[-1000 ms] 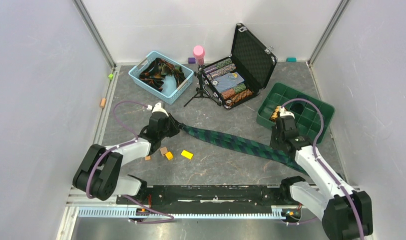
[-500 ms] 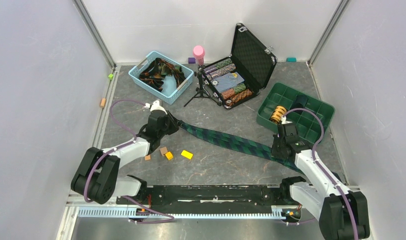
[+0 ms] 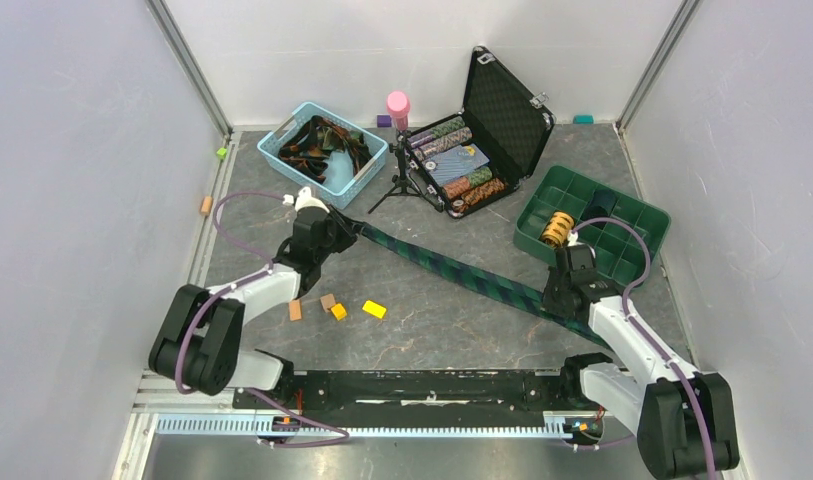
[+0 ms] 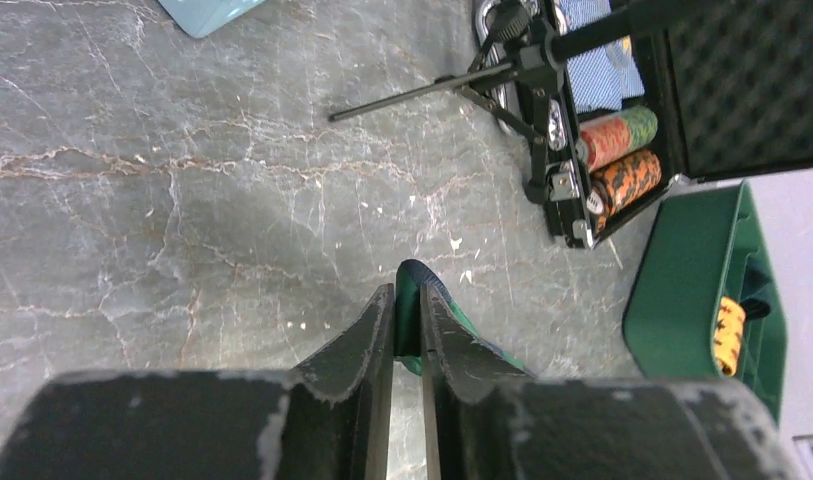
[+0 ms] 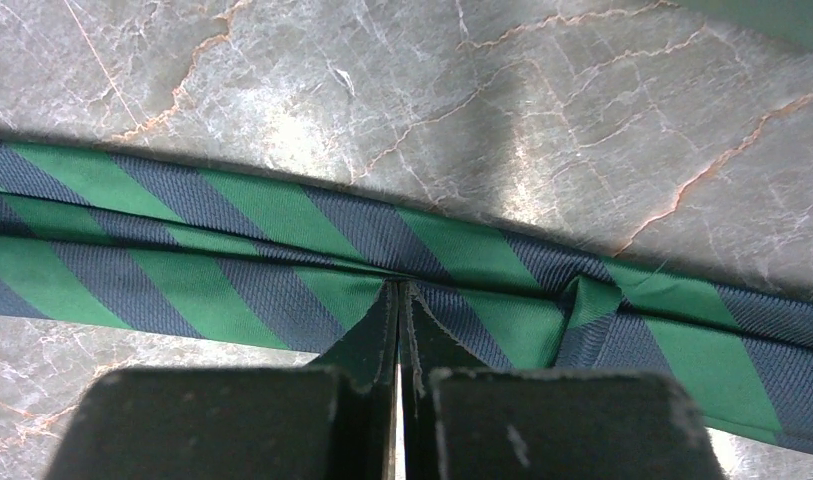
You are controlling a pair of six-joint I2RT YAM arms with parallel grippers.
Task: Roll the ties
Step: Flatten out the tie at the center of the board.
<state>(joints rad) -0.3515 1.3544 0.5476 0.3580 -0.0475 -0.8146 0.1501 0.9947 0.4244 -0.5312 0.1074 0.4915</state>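
Observation:
The green-and-navy striped tie (image 3: 452,272) lies in a straight diagonal across the grey table. My left gripper (image 3: 334,235) is shut on its narrow end, and the fabric shows between the jaws in the left wrist view (image 4: 415,280). My right gripper (image 3: 562,295) is shut with its tips on a lengthwise crease of the tie near its wide end. In the right wrist view the gripper (image 5: 399,285) meets the striped fabric (image 5: 232,200), which puckers to the right. Other ties (image 3: 322,140) lie heaped in a blue basket (image 3: 282,140).
An open black case (image 3: 502,110) of rolls, a small tripod (image 3: 397,185) and a pink cylinder (image 3: 397,103) stand at the back. A green compartment tray (image 3: 632,215) at right holds an orange roll (image 3: 556,229). Small orange and yellow blocks (image 3: 373,309) lie near the left arm.
My left gripper has carried the tie's narrow end up and away, straightening the tie. My right gripper came down from beside the green tray onto the tie, uncovering the orange roll.

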